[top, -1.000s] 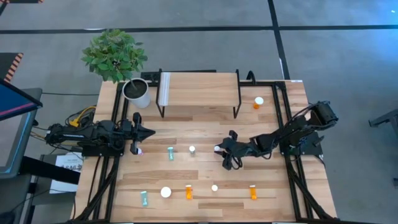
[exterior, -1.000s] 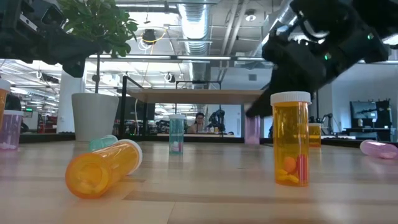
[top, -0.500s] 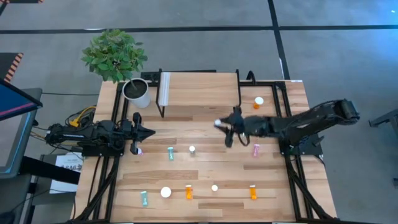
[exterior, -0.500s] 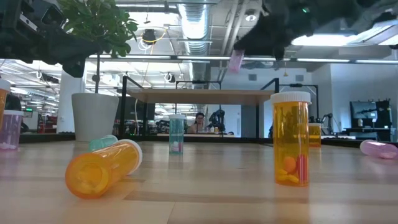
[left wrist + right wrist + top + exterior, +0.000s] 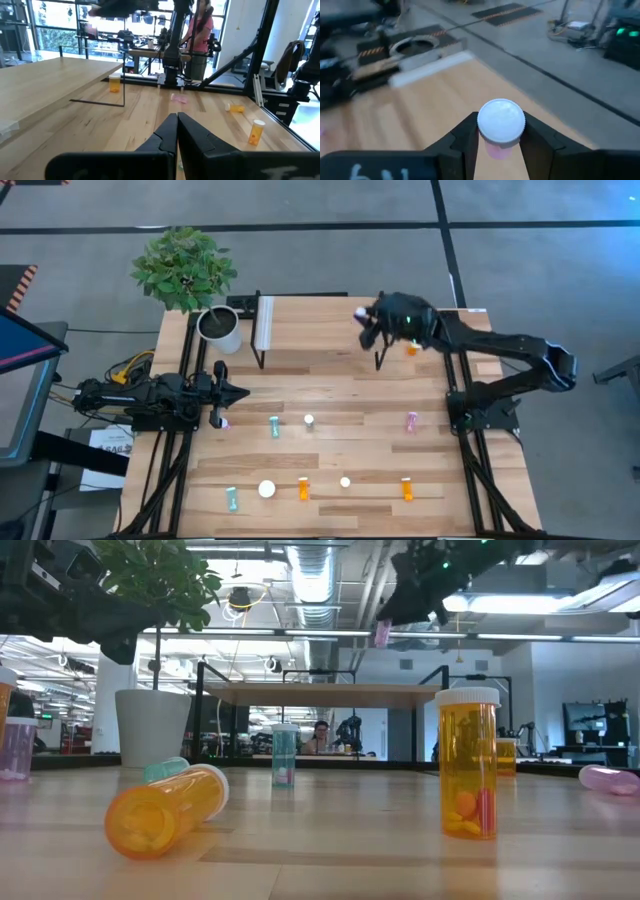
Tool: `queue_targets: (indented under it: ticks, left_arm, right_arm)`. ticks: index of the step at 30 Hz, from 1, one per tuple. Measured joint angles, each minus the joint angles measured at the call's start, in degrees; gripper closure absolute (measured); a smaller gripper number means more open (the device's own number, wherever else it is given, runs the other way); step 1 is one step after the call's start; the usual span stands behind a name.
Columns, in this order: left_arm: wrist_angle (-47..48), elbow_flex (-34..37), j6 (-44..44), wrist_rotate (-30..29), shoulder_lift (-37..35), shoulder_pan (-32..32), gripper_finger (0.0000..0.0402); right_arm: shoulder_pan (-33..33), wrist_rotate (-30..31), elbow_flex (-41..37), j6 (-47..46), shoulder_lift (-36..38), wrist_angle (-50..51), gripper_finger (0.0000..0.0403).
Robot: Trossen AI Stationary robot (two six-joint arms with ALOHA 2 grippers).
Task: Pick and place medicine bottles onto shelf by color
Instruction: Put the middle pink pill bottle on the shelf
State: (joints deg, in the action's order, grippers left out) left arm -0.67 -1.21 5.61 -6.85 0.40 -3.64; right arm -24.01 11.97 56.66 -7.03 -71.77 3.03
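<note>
My right gripper [image 5: 366, 320] is shut on a small pink medicine bottle with a white cap [image 5: 501, 120]. It holds the bottle in the air over the right end of the shelf [image 5: 320, 322], a light-wood board on black legs. In the low view the pink bottle [image 5: 381, 634] hangs well above the shelf top [image 5: 320, 693]. My left gripper [image 5: 222, 392] waits shut at the table's left side, its fingers pressed together [image 5: 176, 122]. Several more bottles in orange, teal and pink stand or lie on the tabletop. My right gripper pinches the pink bottle between its two fingers [image 5: 467, 137] on the body just under the white cap [image 5: 495, 149]. The fingers reach in from the table's right, slanting slightly down. The bottle is nearly upright, cap up, lifted clear above the shelf.
An orange bottle [image 5: 415, 343] stands right of the shelf and a pink one [image 5: 411, 421] lies mid-right. A teal bottle [image 5: 274, 426] stands at the centre. Orange bottles [image 5: 303, 488] [image 5: 407, 489] and a teal one [image 5: 231, 498] sit near the front edge. A white plant pot [image 5: 222, 328] stands left of the shelf.
My right gripper has carried the pink bottle up from the middle of the table and toward the far edge, and is now over the shelf's right end. The bottle has gone from the tabletop to well above shelf height. The arm has stretched out and levelled.
</note>
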Motion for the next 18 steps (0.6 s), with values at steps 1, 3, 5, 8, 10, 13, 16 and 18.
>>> queue_targets:
  ticks: [1,3,5,8,10,13,16,18]
  left_arm:
    - [0.0,-0.02,0.0,0.0,0.0,-0.02,0.0401]
    - [0.01,-0.02,0.01,0.11,0.01,-0.01,0.0401]
    - [0.02,0.0,0.0,0.11,0.02,-0.02,0.0401]
    - [0.02,-0.02,0.01,0.13,0.02,-0.02,0.0401]
    - [0.0,0.0,0.02,0.13,0.0,-0.02,0.0401]
    - [0.02,0.0,0.0,0.13,0.02,0.0,0.0401]
    - [0.02,-0.01,0.01,0.15,0.01,-0.02,0.0401]
    - [0.02,-0.02,0.0,0.15,0.02,-0.02,0.0401]
  right_arm:
    - [-1.72,-0.57,0.17,-0.21,-0.5,0.55,0.0257]
    - [-4.66,-1.46,0.17,-0.44,-1.35,1.06,0.0255]
    - [-7.17,-2.77,0.27,-0.42,-2.54,0.38,0.0253]
    - [-10.31,-4.68,0.31,-0.44,-4.6,0.63,0.0252]
    - [-11.73,-6.01,0.31,-0.44,-5.84,0.34,0.0253]
    - [-13.03,-6.3,0.31,-0.17,-7.61,-0.28,0.0253]
    - [-13.77,-6.36,0.28,0.0,-9.21,-1.37,0.025]
    - [-14.15,-6.36,0.28,0.06,-9.96,-1.8,0.0249]
